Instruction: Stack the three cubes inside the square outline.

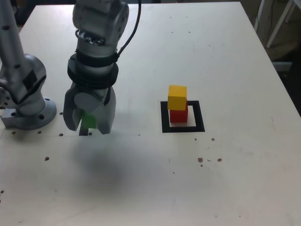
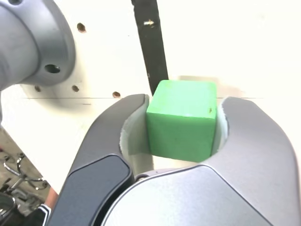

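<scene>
Cubes occupy a pale, pockmarked table.

No legible txt, labels, brands, nos. or signs in either view, ext. or wrist.

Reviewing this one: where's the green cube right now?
The green cube is between the gripper's jaws, toward the exterior view's left, near the thin black strip and well away from the red cube and yellow cube.
</scene>
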Available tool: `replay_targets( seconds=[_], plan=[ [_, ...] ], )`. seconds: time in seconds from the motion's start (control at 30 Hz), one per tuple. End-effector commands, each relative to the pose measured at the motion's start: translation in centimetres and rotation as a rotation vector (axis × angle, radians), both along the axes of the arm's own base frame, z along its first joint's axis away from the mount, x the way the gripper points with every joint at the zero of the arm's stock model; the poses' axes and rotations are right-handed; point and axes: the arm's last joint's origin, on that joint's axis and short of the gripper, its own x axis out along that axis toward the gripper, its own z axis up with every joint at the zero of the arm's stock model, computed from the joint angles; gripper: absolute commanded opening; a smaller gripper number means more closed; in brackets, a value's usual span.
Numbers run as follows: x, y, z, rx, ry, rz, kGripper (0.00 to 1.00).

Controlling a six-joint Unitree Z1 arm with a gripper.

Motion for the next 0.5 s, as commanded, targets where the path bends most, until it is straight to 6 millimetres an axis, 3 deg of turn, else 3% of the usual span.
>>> replay_targets(
  seconds=[0.0,0.23,0.47],
  plan=[
    [0.7,-0.1,1.8,0.017,-0.008,-0.006,0.3],
    [2.4,-0.5,5.2,0.038,-0.027,-0.031,0.3],
    [4.4,-0.5,7.0,0.036,-0.04,-0.069,0.3]
  ],
)
